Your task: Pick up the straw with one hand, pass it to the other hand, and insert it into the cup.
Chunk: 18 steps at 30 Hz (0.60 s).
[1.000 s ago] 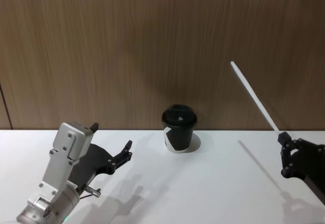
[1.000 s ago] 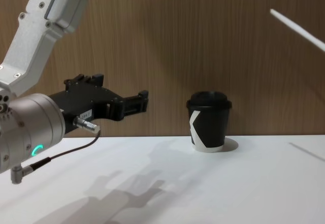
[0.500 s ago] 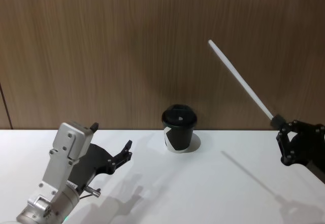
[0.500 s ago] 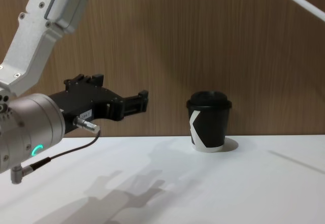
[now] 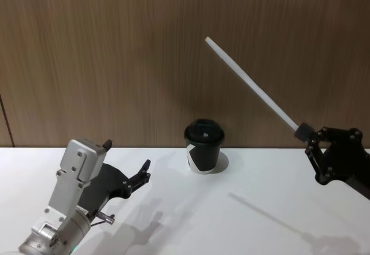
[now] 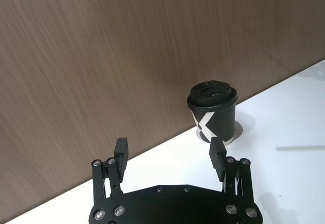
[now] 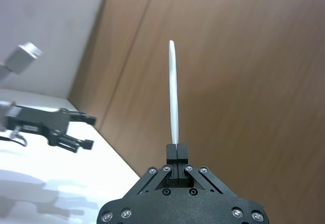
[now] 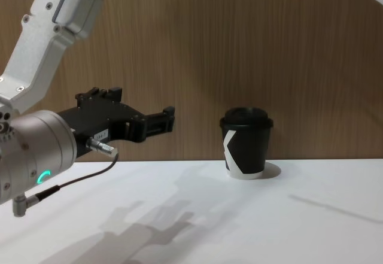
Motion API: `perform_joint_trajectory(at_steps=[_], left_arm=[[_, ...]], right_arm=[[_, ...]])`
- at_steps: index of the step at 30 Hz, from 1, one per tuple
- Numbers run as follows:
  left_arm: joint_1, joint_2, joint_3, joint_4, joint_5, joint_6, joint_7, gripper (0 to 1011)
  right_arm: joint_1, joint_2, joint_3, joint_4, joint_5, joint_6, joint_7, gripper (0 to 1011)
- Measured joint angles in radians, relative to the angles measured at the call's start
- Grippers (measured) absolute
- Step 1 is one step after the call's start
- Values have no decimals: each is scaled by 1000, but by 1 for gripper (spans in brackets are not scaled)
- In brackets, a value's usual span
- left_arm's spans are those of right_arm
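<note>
Holding the straw (image 5: 251,84) by its lower end, the right gripper (image 5: 302,132) sits at the right edge of the head view, above the white table (image 5: 260,209). Its two fingers are pressed together on the straw with no gap showing. The left gripper (image 6: 169,148) hangs at the lower left of the head view, fingers spread wide with nothing between them, aimed roughly toward the cup (image 5: 203,148). The cup stands upright at the centre of the frame, near the wooden wall, lid on.

The pick-up looks done. The handover to the left gripper and the push into the cup are both left.

The straw is straight, and its long axis runs on a diagonal. From the gripper at mid right it climbs toward the upper middle of the head view, its free end high above the cup and slightly right of it. In the right wrist view it points straight out from the fingertips.
</note>
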Motion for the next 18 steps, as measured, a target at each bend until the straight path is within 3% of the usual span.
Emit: perform_joint_trajectory(at_steps=[18], left_arm=[[0,0,0,0,0,0,0,1003]], right_arm=[[127,13,-80,81,168,-46,269,2]])
